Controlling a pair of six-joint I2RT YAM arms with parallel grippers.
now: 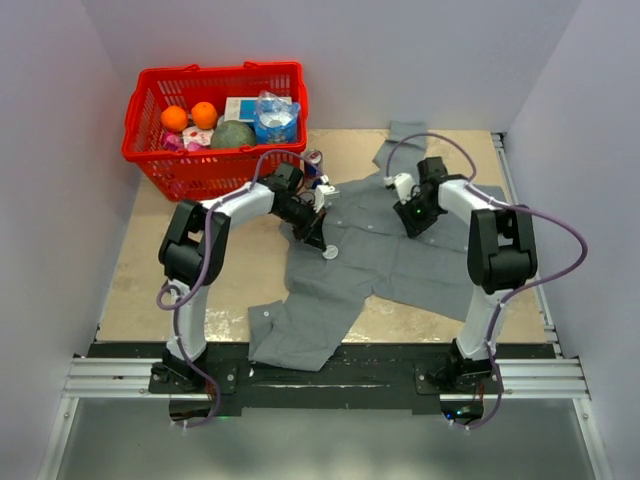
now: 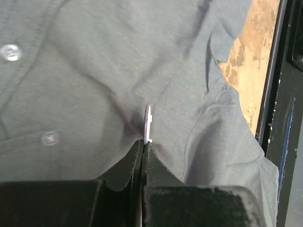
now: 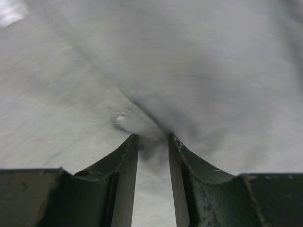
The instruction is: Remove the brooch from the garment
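The grey garment lies spread on the table. My left gripper is over its chest. In the left wrist view it is shut on the brooch, a thin disc seen edge-on with a reddish side, standing up from the puckered cloth. In the top view a small pale disc shows at the fingertips. My right gripper is down on the shirt further right. In the right wrist view its fingers stand apart over the cloth beside a pale button.
A red basket with oranges and packets stands at the back left. A drink can stands between it and the shirt. Walls close in on the left, back and right. A black rail runs along the near edge.
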